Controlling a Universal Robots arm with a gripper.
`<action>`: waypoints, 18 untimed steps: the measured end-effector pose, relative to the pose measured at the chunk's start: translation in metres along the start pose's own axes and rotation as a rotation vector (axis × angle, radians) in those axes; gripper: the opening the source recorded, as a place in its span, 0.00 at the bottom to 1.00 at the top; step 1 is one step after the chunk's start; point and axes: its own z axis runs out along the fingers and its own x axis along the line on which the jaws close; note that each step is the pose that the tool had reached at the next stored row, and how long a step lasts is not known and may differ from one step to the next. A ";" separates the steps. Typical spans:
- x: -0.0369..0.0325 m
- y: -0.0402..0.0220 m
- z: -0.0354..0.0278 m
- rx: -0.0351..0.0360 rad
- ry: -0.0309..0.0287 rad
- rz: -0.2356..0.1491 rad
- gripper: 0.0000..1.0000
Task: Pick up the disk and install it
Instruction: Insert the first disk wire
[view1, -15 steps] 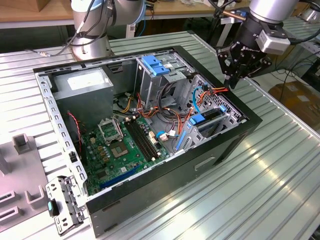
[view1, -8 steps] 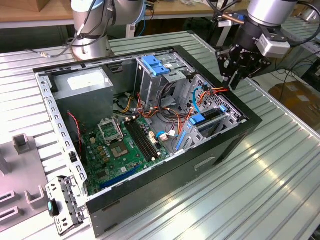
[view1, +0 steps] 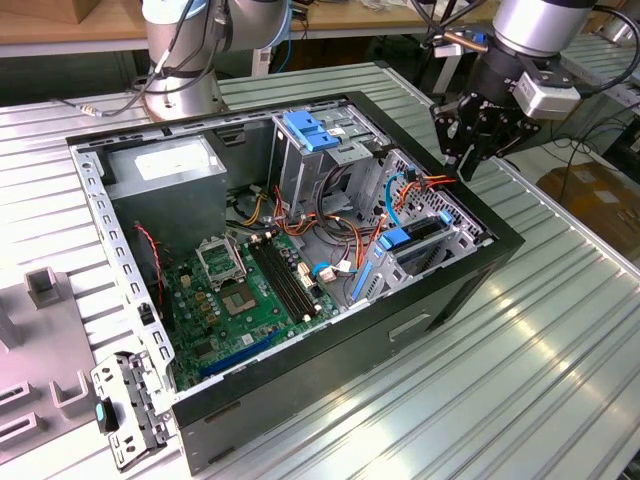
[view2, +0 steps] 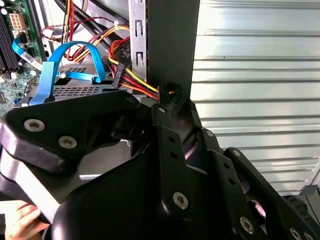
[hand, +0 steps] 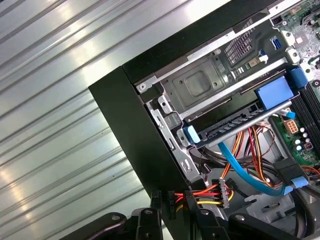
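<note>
Now disk (view1: 415, 240), blue-railed, seated in drive bay; claw (view1: 468, 160) above, grip state unclear.

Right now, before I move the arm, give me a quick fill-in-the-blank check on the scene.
1. The hand hangs above a corner of the open computer case, on the exterior view's ____.
2. The motherboard inside the case is ____.
3. In the first wrist view, the flat cable curving past the drive cage is ____.
Missing words: right; green; blue.
</note>
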 end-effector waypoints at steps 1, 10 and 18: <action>0.0000 0.0000 0.0000 -0.0001 0.0000 0.000 0.31; 0.0008 -0.0004 -0.0049 -0.0310 0.0174 -0.003 0.16; -0.0110 0.0067 -0.0061 -0.0337 0.0184 0.013 0.16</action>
